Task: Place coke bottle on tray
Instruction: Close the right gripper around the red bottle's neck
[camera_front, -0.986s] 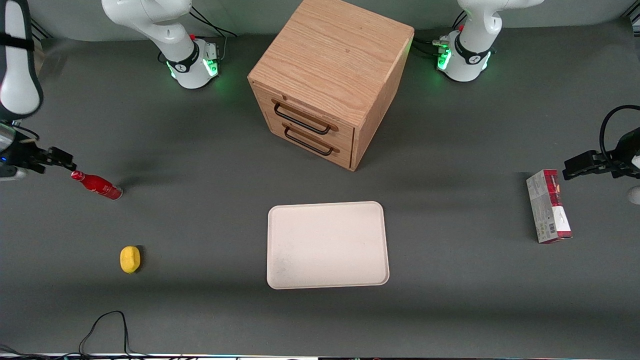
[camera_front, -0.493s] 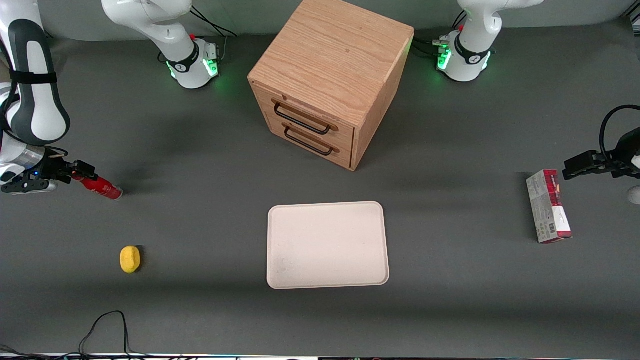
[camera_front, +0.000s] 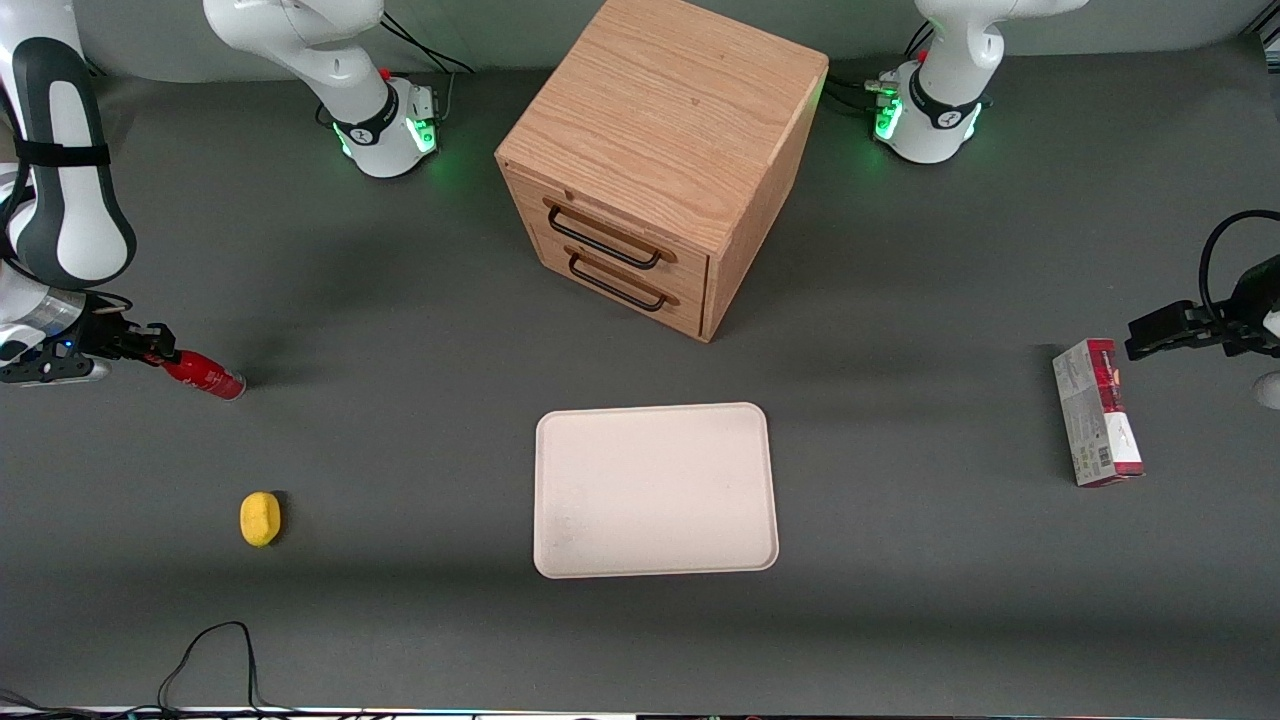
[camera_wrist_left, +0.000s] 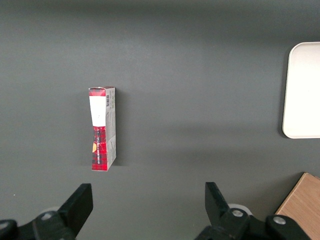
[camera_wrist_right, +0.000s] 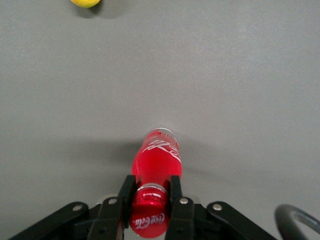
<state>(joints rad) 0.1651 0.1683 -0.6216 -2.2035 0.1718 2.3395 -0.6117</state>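
Note:
The coke bottle (camera_front: 207, 376) is slim and all red and stands on the grey table toward the working arm's end. My right gripper (camera_front: 163, 352) is at its top, with the fingers pressed on both sides of the neck just under the red cap. In the right wrist view the gripper (camera_wrist_right: 150, 186) is shut on the bottle (camera_wrist_right: 156, 155), whose base rests on the table. The pale cream tray (camera_front: 545, 500) lies flat at the table's middle, nearer the front camera than the cabinet. Nothing lies on the tray. Its edge also shows in the left wrist view (camera_wrist_left: 295, 90).
A wooden drawer cabinet (camera_front: 660, 150) stands at the table's middle, farther from the camera than the tray. A yellow lemon-like object (camera_front: 260, 519) lies nearer the camera than the bottle. A red-and-grey carton (camera_front: 1096, 412) lies toward the parked arm's end. A black cable (camera_front: 210, 640) loops at the front edge.
My right gripper has moved down onto the bottle's top, and its fingers now sit around the neck. The bottle has stayed in place.

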